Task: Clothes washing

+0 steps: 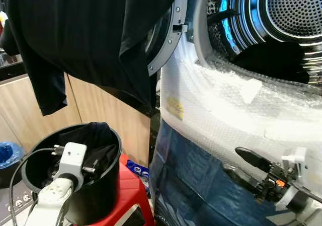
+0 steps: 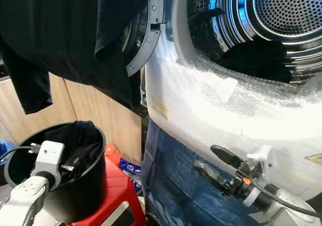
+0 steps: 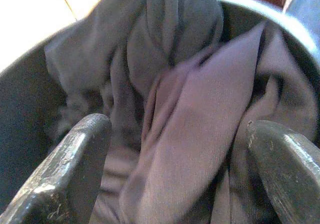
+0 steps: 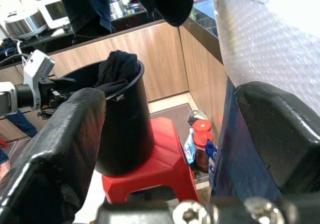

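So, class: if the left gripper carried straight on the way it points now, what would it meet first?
Most likely the dark clothes piled in the black bucket: the left gripper is open, pointing down into them, though how near it is cannot be told.

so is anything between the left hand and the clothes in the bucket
Nothing visible. The left hand is open inside the black bucket, its fingers on either side of the dark clothes, with no other item between them.

Dark garment (image 1: 90, 40) hanging over the washer door (image 1: 168, 40), its top cut off by the frame edge, door mostly hidden behind it, bucket (image 1: 103, 185) bottom cut off, drum (image 1: 282, 14) interior partly out of frame
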Available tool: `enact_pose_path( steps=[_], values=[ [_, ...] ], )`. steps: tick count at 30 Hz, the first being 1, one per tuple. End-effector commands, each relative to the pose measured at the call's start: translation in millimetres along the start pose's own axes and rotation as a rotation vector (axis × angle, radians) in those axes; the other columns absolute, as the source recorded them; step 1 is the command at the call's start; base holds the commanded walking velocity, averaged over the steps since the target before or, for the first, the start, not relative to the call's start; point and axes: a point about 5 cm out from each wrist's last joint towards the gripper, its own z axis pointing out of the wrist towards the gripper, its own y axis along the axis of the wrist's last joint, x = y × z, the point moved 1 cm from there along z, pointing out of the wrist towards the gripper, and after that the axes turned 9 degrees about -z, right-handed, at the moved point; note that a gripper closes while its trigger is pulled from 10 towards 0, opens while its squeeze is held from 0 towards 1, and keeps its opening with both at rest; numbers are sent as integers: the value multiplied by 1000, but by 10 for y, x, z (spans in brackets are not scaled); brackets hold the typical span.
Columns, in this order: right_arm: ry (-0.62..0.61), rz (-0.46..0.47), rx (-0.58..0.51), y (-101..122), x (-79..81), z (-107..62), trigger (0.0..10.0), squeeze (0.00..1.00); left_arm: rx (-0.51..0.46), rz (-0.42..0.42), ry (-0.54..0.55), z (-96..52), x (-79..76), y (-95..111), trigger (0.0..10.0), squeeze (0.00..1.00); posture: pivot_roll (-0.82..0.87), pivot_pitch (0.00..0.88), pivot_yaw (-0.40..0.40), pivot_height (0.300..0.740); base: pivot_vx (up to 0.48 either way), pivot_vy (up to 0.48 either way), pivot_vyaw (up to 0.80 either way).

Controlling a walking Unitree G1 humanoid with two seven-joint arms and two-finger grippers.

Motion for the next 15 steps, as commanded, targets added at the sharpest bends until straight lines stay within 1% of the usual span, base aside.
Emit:
enact_pose_path(
  steps=[1,7,15],
  values=[
    [-2,-21,-10,90,6,-36,10000,0,8,-18,20,-23,63,5,10000,0,-47,121,-22,740,0,0,0],
    [5,-14,9,131,36,-82,10000,0,42,-45,33,-77,137,-101,10000,0,-56,150,-41,740,0,0,0],
    [13,-22,18,238,53,-120,10000,0,77,-56,29,-80,205,-134,10000,0,-77,174,-59,740,0,0,0]
  ],
)
